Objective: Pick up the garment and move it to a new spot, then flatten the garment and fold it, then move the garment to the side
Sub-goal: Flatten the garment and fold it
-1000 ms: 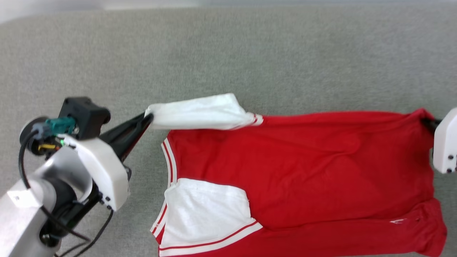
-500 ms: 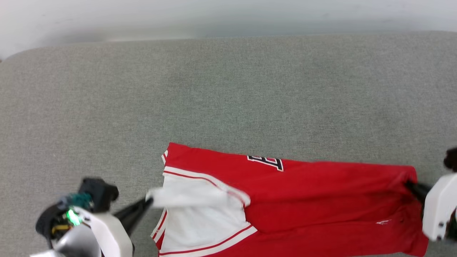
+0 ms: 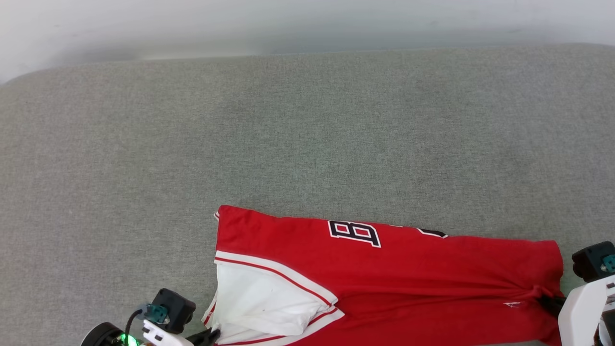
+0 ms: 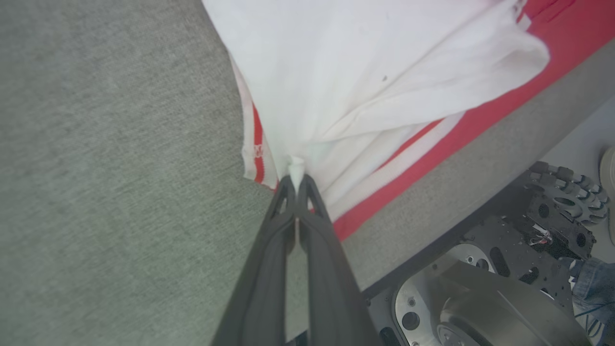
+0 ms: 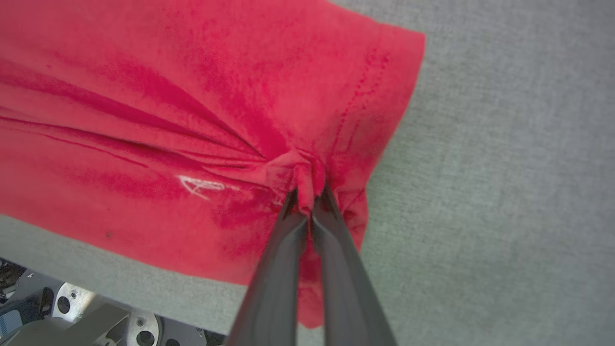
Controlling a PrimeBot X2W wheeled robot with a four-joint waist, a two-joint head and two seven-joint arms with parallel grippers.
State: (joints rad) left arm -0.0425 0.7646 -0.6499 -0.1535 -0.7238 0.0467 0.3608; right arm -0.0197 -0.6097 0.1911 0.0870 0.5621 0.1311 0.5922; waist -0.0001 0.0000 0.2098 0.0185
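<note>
The garment (image 3: 408, 274), a red jersey with white sleeves and black-and-white lettering, lies folded lengthwise near the front edge of the grey surface. My left gripper (image 3: 211, 335) is shut on the tip of a white sleeve (image 4: 365, 81), which lies doubled over the other white sleeve. In the left wrist view the left gripper (image 4: 297, 179) pinches a small peak of white cloth. My right gripper (image 3: 550, 303) is shut on a bunch of red cloth at the hem end. The right wrist view shows that gripper (image 5: 307, 194) with red folds (image 5: 230, 139) radiating from the pinch.
The grey upholstered surface (image 3: 307, 134) stretches wide behind the garment to a pale wall (image 3: 240, 24). Its front edge lies just below the garment, with the robot's metal base and wheels (image 4: 504, 293) beneath it.
Both grippers pulled the far edge of the garment toward the front, folding it over itself; the lettering now shows on top. The head camera tilted up, showing more surface and the wall.
</note>
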